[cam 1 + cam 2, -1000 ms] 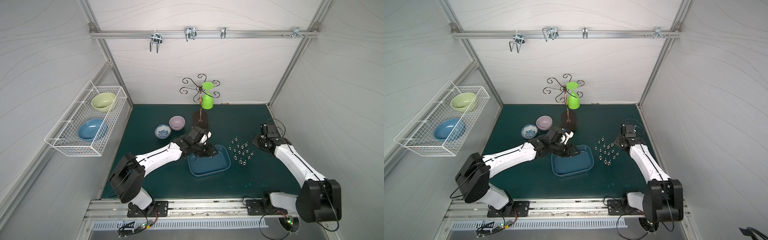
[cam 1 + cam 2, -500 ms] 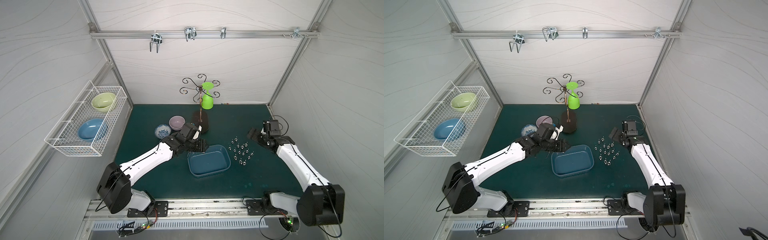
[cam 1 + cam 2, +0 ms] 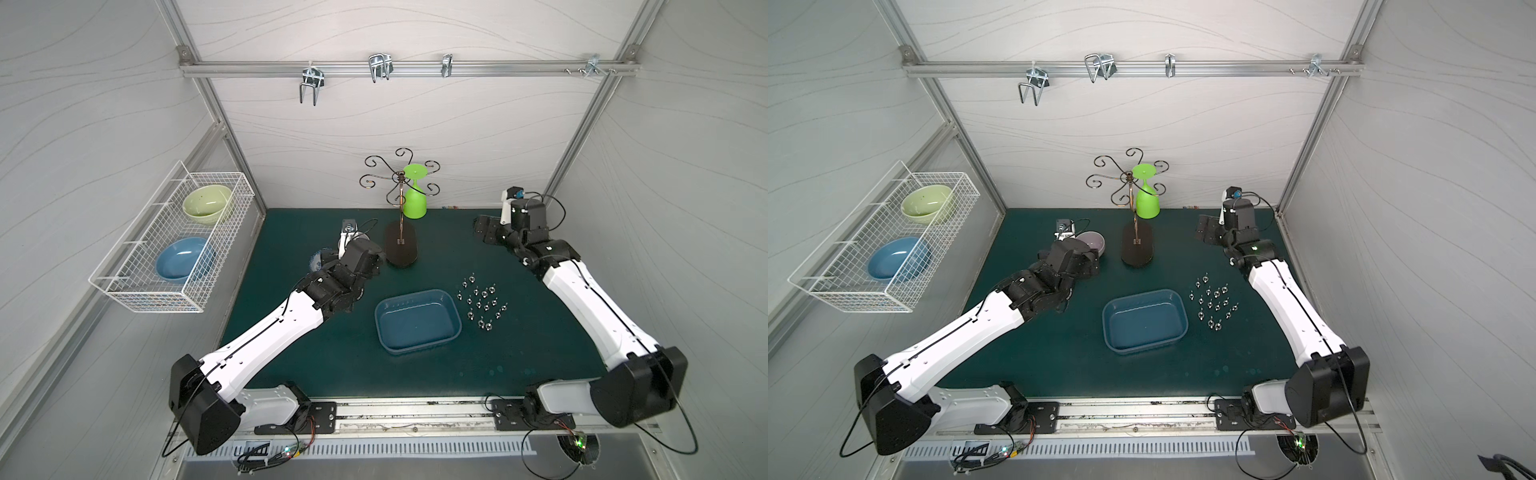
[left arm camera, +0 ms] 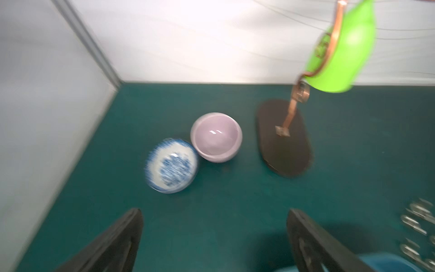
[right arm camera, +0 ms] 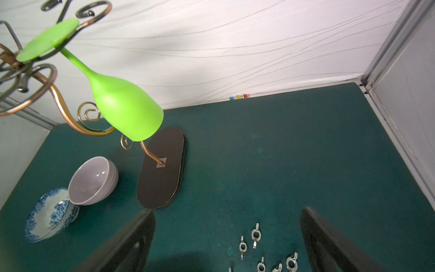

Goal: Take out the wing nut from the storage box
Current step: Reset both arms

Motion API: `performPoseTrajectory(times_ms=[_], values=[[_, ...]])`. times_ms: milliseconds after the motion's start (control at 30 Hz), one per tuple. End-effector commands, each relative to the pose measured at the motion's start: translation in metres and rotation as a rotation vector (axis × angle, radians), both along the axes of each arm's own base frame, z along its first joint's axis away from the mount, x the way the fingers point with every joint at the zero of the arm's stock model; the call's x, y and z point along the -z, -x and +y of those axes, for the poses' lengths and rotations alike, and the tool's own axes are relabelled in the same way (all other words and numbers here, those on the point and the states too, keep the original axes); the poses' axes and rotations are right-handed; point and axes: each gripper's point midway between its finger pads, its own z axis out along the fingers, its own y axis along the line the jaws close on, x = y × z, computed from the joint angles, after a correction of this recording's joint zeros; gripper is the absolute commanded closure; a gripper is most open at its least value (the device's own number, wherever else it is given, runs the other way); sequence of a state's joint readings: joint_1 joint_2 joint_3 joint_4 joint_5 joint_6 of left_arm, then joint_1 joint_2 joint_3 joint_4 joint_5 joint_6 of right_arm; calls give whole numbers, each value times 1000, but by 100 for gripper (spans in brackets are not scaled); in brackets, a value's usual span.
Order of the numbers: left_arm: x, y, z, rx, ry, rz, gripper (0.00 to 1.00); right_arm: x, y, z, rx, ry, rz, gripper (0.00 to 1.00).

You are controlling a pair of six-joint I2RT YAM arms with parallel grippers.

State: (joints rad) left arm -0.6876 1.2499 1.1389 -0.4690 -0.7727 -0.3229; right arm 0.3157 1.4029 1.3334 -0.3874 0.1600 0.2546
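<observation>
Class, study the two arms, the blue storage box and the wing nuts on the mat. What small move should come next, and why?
Probably just ease the left gripper and right gripper back to rest: both show fingers wide apart holding nothing, the storage box looks empty, and the wing nuts lie on the mat beside it.
</observation>
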Motion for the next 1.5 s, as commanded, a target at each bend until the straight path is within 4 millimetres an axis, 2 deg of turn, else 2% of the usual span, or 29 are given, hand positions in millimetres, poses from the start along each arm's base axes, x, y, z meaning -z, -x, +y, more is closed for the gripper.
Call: performPoseTrajectory(times_ms=[0,100,167,267,333,400,467,533,733,800,900,1067,1200,1233,1300,1367,1467], values=[[-19,-18,13,-16,-126,-114,0,38,-4,11,-98,84,139,1],[-15,-27,16,49,-98,-107,0,42,-8,13,-138,108,134,1],[-4,-33,5,221,-87,-62,0,35,-10,10,-147,116,77,1],[13,-40,23,224,-92,-33,0,27,-14,-10,-109,55,-18,1],[34,-47,40,255,-72,-17,0,24,-15,-22,-112,-177,-63,1],[40,-51,64,213,21,-57,0,32,-16,-43,-69,-289,-87,1],[43,-55,86,161,97,-144,0,47,-13,-51,-108,-189,-130,1],[45,-55,99,141,59,-210,0,59,-3,-40,-274,-53,-168,1],[69,-45,138,-5,53,-250,0,127,6,-59,-201,46,-95,1],[87,-39,151,-49,48,-263,0,143,11,-61,-182,59,-100,1],[114,-37,157,-60,74,-252,0,163,15,-66,-148,62,-73,1],[144,-41,155,-51,108,-185,0,187,18,-77,-81,75,-88,1],[174,-41,163,-82,123,-234,0,189,23,-87,-22,53,-165,1],[169,-43,164,-78,109,-278,0,190,25,-90,-4,46,-186,1],[179,-42,163,-72,154,-180,0,192,31,-99,40,43,-213,1],[178,-49,166,-56,175,-205,0,194,32,-98,36,39,-220,1],[180,-46,169,-76,187,-182,0,195,37,-102,60,39,-245,1]])
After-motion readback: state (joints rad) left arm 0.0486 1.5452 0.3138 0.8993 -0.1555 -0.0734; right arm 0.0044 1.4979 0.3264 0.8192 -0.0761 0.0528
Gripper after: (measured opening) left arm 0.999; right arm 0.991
